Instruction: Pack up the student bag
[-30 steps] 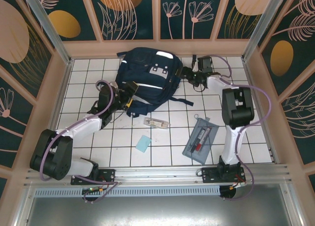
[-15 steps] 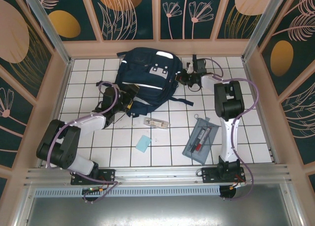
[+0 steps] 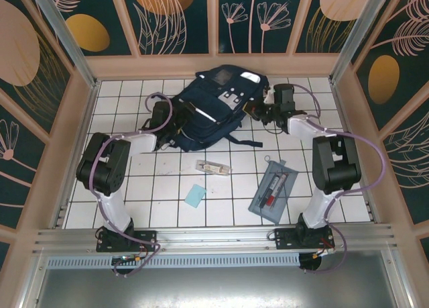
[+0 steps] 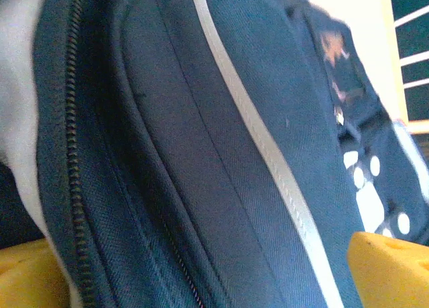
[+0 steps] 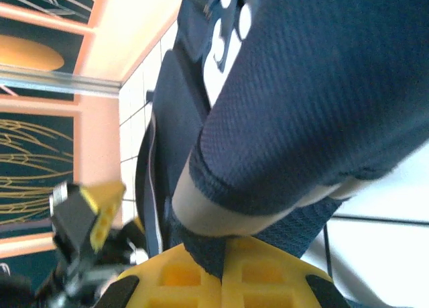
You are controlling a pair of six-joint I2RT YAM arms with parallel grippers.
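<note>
The left arm bends at its elbow near the left wall and reaches right over the tiles. Its left gripper sits against the near-left side of the large navy-blue fabric backpack, which lies at the far middle of the white tiled table. The jaws stand spread wide — the yellow fingertips flank the bag's zipped side panel and grip nothing.

The right arm folds up from the near right and stretches left. The right gripper is pressed together on a fold of dark fabric at the backpack's right edge — probably a strap. I cannot tell whether the backpack holds anything.

At the near right, a flat grey transparent pencil case holds pens.
</note>
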